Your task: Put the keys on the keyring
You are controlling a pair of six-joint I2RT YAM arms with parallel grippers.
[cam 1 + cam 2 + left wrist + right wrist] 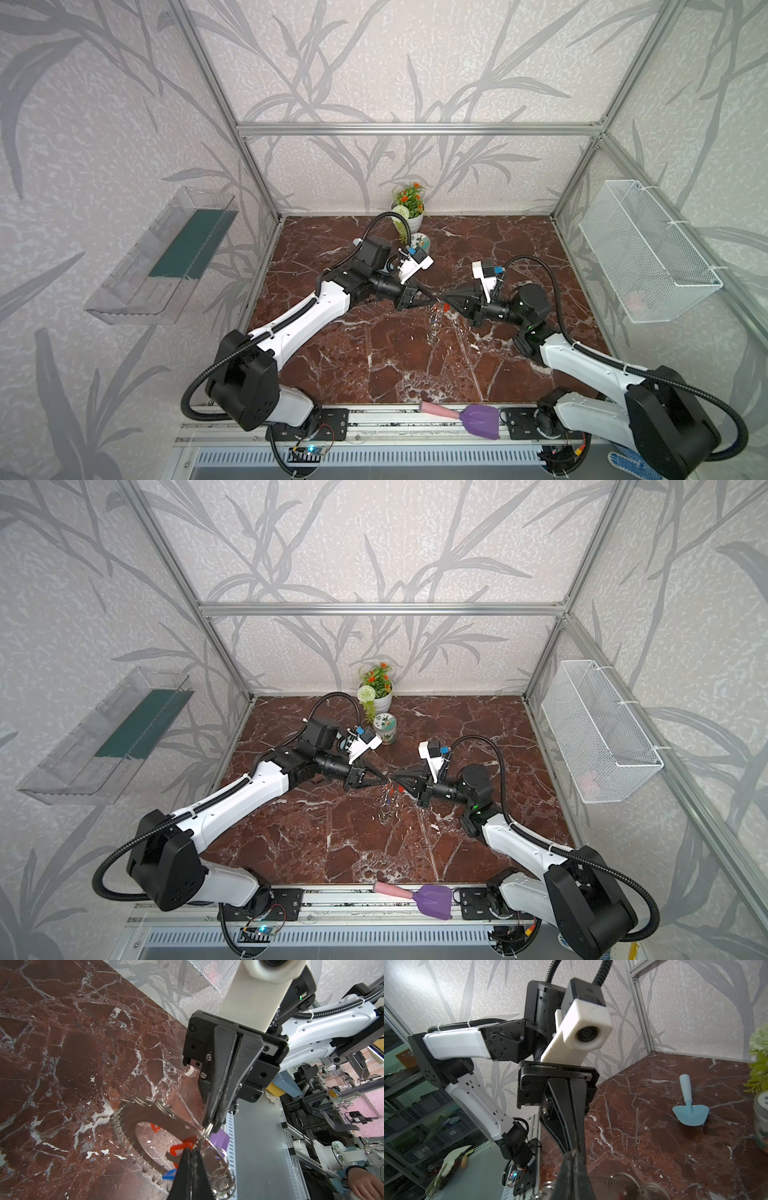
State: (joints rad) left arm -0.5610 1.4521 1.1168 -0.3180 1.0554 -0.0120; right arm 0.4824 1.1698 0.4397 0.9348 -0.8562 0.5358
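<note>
Right end effector (210, 1126): jaws closed on a wire split ring at the rim of the flat grey metal gear-like keyring (145, 1114). The keyring is tilted and raised off the red marble counter (374, 365) at the gripped edge.

Left end effector (190, 1151): jaws closed at the red-orange plastic-headed key (177, 1149). Whether they grip key or wire cannot be told.

Hold the right grip rigid. Feed the key along the coil in small rotations, without side load.

Both top views overlook the whole table (374, 365); wrist views, close in, face each other

Purple trowel (478, 419), flowerpot (414, 221), perhaps jar (384, 728)
</note>
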